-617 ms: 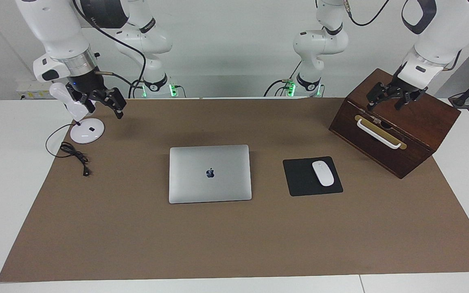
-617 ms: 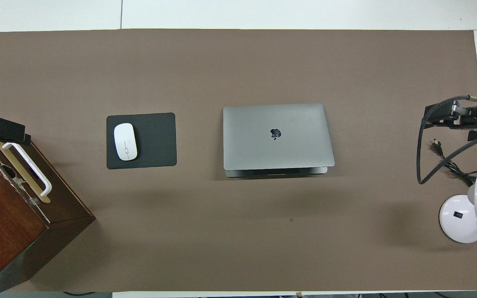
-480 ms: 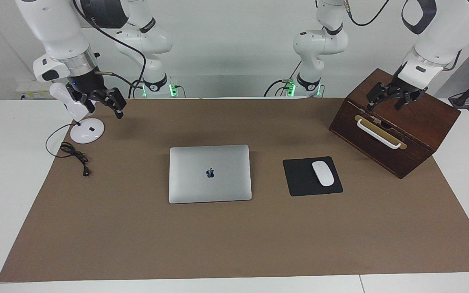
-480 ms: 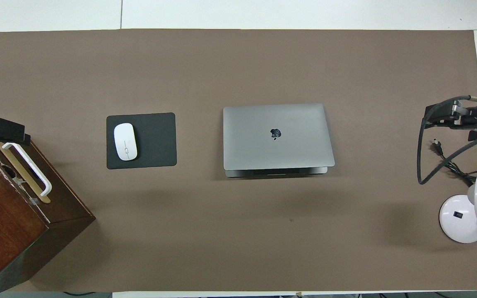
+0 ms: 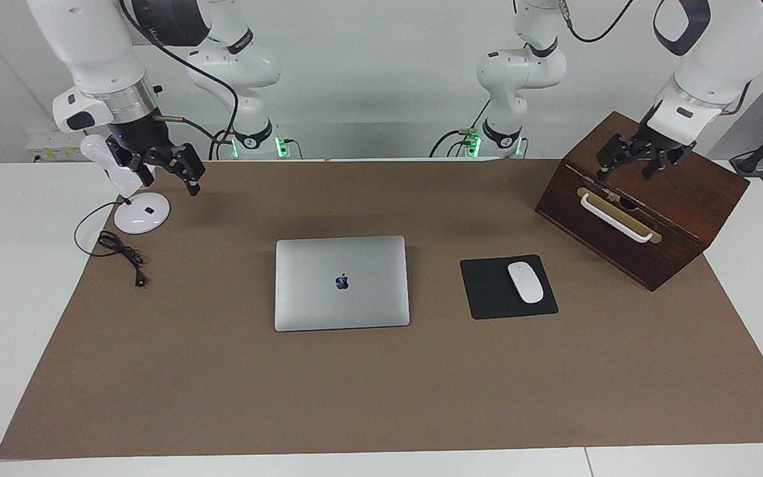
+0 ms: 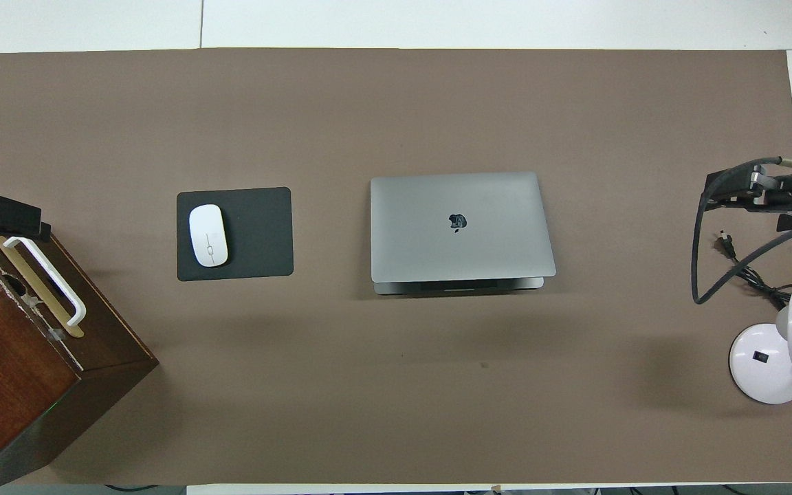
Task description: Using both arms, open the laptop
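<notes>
The silver-grey laptop [image 5: 342,283] lies shut and flat in the middle of the brown mat, apple logo up; it also shows in the overhead view [image 6: 461,227]. My right gripper [image 5: 171,179] hangs open and empty in the air beside the white lamp, at the right arm's end of the table, well away from the laptop; it also shows in the overhead view [image 6: 740,189]. My left gripper [image 5: 625,173] is open and empty over the wooden box's top edge, at the left arm's end; it also shows in the overhead view [image 6: 7,214].
A dark wooden box [image 5: 646,205] with a white handle [image 5: 614,217] stands at the left arm's end. A white mouse [image 5: 525,281] lies on a black mouse pad [image 5: 487,291] between box and laptop. A white desk lamp [image 5: 141,213] and its black cable [image 5: 120,252] are at the right arm's end.
My right gripper has shifted very slightly, staying level. The laptop and the left gripper have not moved.
</notes>
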You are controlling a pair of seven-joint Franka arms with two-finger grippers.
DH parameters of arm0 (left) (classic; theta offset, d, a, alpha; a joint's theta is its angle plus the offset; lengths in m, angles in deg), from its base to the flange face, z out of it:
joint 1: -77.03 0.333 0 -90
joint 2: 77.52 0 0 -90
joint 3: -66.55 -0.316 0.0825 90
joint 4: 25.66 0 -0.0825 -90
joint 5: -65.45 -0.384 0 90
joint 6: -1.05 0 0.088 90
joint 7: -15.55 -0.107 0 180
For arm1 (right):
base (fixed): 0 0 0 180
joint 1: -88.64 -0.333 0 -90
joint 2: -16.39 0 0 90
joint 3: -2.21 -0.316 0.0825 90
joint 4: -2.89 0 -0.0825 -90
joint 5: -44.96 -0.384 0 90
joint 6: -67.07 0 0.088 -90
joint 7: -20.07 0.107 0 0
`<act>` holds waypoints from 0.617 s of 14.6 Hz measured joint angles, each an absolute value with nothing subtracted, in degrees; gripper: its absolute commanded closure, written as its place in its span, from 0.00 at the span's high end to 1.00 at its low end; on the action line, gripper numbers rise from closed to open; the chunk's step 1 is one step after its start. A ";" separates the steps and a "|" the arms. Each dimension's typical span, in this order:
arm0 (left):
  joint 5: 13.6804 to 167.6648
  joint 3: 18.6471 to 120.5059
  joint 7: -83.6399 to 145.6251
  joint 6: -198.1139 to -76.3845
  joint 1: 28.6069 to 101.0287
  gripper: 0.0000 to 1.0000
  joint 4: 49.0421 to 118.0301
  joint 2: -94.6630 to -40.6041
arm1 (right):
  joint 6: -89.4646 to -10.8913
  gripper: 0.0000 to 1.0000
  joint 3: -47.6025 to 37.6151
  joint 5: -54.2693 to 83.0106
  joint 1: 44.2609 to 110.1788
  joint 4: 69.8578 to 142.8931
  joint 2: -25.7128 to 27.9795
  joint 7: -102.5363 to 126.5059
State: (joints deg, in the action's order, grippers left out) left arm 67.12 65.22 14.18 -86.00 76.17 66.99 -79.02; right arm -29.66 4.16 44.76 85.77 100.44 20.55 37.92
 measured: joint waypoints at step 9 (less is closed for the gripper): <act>67.12 65.25 14.18 -86.96 76.18 1.00 66.92 -79.11 | -29.64 1.00 4.38 44.78 86.00 100.48 20.55 33.71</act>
State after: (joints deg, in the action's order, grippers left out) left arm 67.12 65.25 14.18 -86.96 76.18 66.92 -79.11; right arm -29.64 4.38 44.78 86.00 100.48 20.55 33.71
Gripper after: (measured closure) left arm 0.000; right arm 0.000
